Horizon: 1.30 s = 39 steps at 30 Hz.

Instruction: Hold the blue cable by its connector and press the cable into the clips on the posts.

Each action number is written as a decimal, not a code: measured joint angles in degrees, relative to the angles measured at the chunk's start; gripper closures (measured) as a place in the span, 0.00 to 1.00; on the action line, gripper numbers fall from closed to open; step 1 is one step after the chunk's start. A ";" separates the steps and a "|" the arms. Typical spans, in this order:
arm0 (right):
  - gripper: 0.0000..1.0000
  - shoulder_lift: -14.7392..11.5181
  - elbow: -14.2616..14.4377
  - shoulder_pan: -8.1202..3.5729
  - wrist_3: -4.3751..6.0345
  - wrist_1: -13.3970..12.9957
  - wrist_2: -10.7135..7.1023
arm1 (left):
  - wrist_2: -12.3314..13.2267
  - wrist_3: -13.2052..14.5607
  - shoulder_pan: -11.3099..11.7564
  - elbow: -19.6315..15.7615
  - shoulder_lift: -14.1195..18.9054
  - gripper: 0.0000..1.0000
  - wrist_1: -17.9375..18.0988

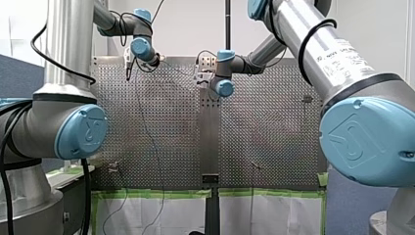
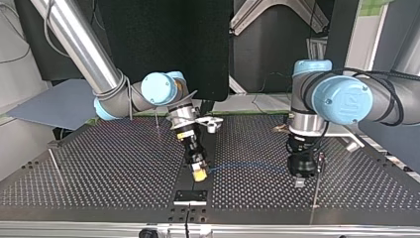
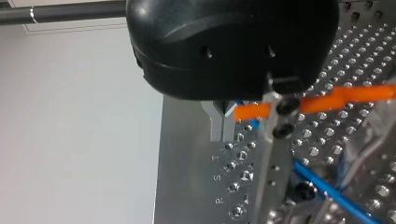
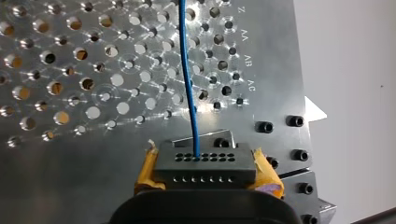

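Right wrist view shows my right fingers (image 4: 145, 171) clamped on the connector (image 4: 205, 164) of the blue cable (image 4: 188, 70).

Perforated metal table (image 2: 99, 168), thin posts (image 2: 315, 193) upright on it, small black plate (image 2: 190, 197) at the top view's near edge

Reaches in from the top view's left with my right arm (image 2: 94, 64), forearm sloping down, wrist canted toward the middle of the table (image 2: 124, 163). Grips a dark connector (image 4: 205, 163) between the yellow pads (image 4: 145, 170) of my right pincer (image 2: 199, 174), low over the table. Holds my left arm (image 2: 341, 99) bent at the top view's right, my left pincer (image 2: 302, 171) pointing straight down, close above the table.
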 joint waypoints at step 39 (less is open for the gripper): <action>1.00 1.50 18.86 -0.84 2.07 -12.97 3.72 | -13.57 0.17 -13.88 -15.41 -12.13 0.99 18.02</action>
